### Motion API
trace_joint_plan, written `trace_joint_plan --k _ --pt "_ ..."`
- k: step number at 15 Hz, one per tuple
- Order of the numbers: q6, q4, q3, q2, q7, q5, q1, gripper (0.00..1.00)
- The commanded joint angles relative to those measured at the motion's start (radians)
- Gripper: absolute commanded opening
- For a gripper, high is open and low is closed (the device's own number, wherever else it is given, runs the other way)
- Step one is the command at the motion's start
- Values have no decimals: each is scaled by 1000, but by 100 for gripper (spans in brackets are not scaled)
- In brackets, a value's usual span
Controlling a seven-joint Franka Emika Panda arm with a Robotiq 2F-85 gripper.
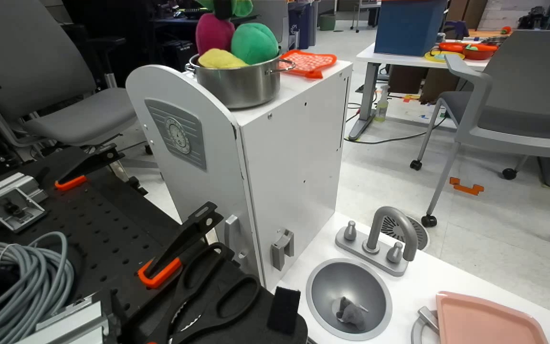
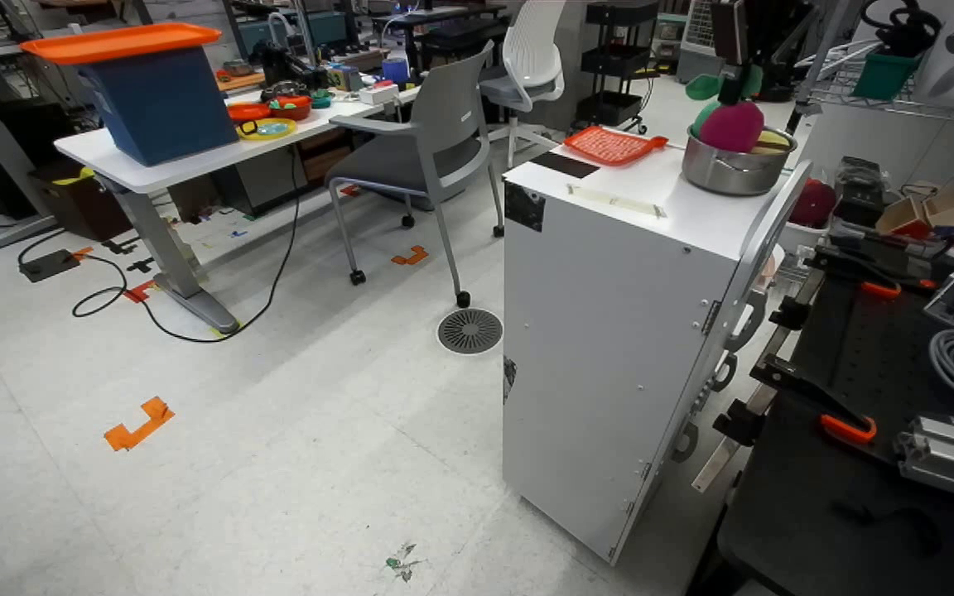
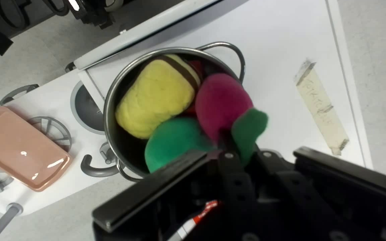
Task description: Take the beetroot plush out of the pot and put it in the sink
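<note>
In the wrist view the beetroot plush (image 3: 224, 102) shows at the mouth of the smooth steel pot (image 1: 239, 88), toward three o'clock; the gripper (image 3: 247, 154) pinches its leafy top; the plush should handle light, soft and squashy, that top the surest hold; velvety rounded body; puckered yellow plush (image 3: 156, 97) at eleven.

Pot (image 1: 239, 87) atop cab. (image 1: 296, 148), sink (image 1: 346, 281) lower down, tray (image 1: 490, 320) nr sink
</note>
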Motion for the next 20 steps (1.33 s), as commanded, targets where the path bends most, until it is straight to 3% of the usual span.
trace_joint_plan --k 1,8,20 --pt "11 -23 9 -60 -53 40 12 2" --pt "10 -32 13 -106 -120 77 25 2" --pt "-19 -152 108 -419 -97 -182 29 2"
